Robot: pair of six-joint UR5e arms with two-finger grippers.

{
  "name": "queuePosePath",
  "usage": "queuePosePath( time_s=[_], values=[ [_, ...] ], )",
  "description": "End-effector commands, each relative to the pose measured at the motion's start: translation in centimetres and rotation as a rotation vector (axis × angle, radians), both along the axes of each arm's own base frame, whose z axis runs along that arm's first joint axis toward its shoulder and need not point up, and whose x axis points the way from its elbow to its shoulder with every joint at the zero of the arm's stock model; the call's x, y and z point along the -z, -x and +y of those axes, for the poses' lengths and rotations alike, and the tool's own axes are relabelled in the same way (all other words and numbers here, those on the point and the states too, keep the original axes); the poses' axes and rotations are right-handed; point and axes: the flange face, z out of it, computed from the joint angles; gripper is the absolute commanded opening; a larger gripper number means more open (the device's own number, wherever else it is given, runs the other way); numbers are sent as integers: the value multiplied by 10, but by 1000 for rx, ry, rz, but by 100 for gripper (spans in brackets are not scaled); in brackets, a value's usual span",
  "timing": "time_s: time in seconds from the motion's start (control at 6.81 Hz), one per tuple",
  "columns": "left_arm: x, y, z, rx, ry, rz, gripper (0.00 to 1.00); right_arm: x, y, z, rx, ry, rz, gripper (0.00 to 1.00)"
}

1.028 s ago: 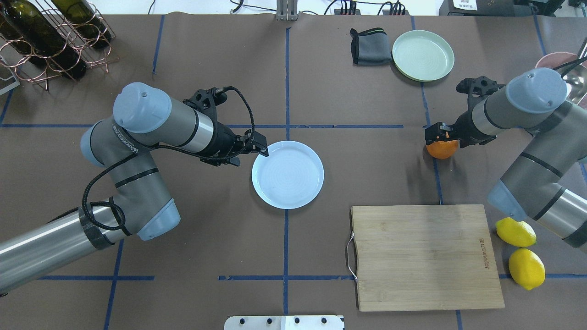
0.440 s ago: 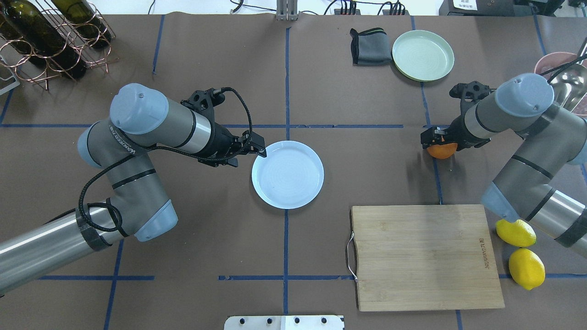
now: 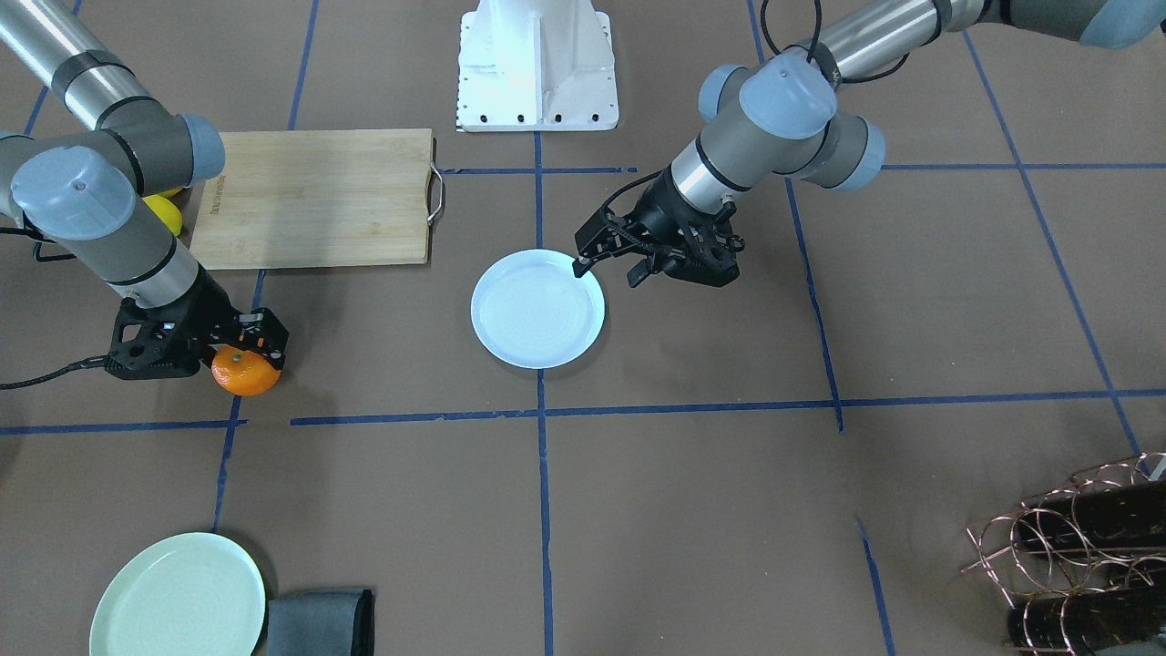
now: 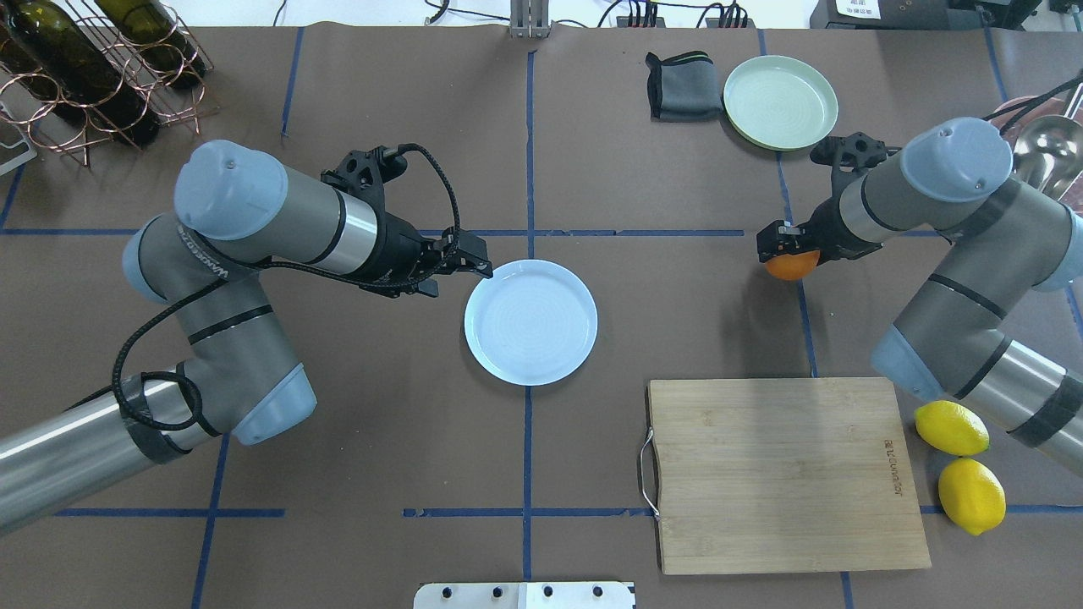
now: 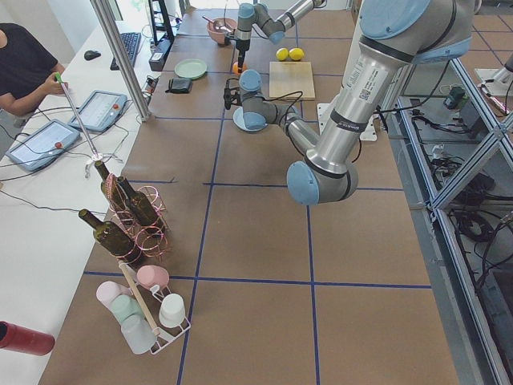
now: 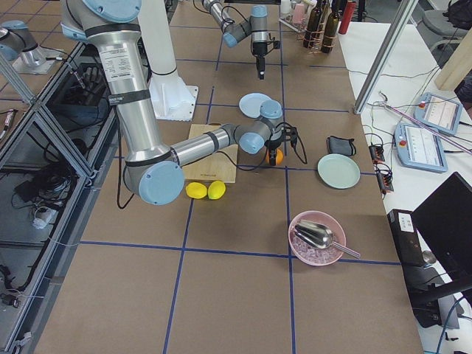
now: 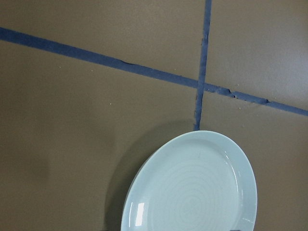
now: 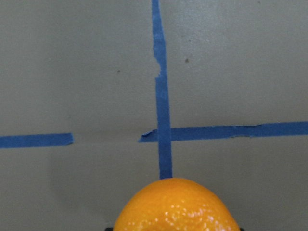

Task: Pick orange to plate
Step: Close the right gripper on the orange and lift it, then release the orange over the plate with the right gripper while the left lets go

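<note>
The orange [image 4: 794, 268] [image 3: 244, 374] is clamped in my right gripper [image 4: 787, 252] [image 3: 248, 357], which is shut on it from above, low over a blue tape line at the table's right. Its top fills the bottom of the right wrist view, orange [image 8: 175, 207]. The pale blue-white plate [image 4: 530, 321] [image 3: 537, 308] [image 7: 192, 187] lies empty at the table's centre, well left of the orange. My left gripper [image 4: 461, 279] [image 3: 608, 271] hangs open at the plate's far-left rim, nothing between its fingers.
A mint-green plate [image 4: 780, 101] and grey cloth [image 4: 684, 86] lie far right. A bamboo cutting board [image 4: 787, 474] sits near right, with two lemons [image 4: 952, 427] beside it. A pink bowl with a ladle [image 6: 317, 237] is at the right edge, a bottle rack [image 4: 93, 68] far left.
My right gripper has carried the orange leftward and a little toward the far side. The left arm has drawn back slightly, its gripper still at the plate's rim.
</note>
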Motion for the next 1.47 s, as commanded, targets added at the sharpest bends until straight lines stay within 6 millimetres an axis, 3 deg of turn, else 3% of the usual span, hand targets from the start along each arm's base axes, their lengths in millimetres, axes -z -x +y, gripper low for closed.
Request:
queuePosePath(
  time_s=[0.0,0.29,0.44,0.59,0.88,1.32],
  values=[
    [7,68,11,45,-38,48,88,108,74,24,-32,43,-148,0],
    [-11,98,13,56,-49,60,88,165,170,73,-70,-11,-167,0],
    [-23,107,13,46,-51,69,88,189,204,81,-74,9,-184,0],
    [-28,107,14,44,-49,67,88,192,226,95,-80,2,-175,0],
    [-32,104,13,44,-44,61,88,200,239,100,-92,-15,-171,0],
    [-31,104,13,44,-45,62,90,190,245,96,-99,-11,-146,0]
  ],
)
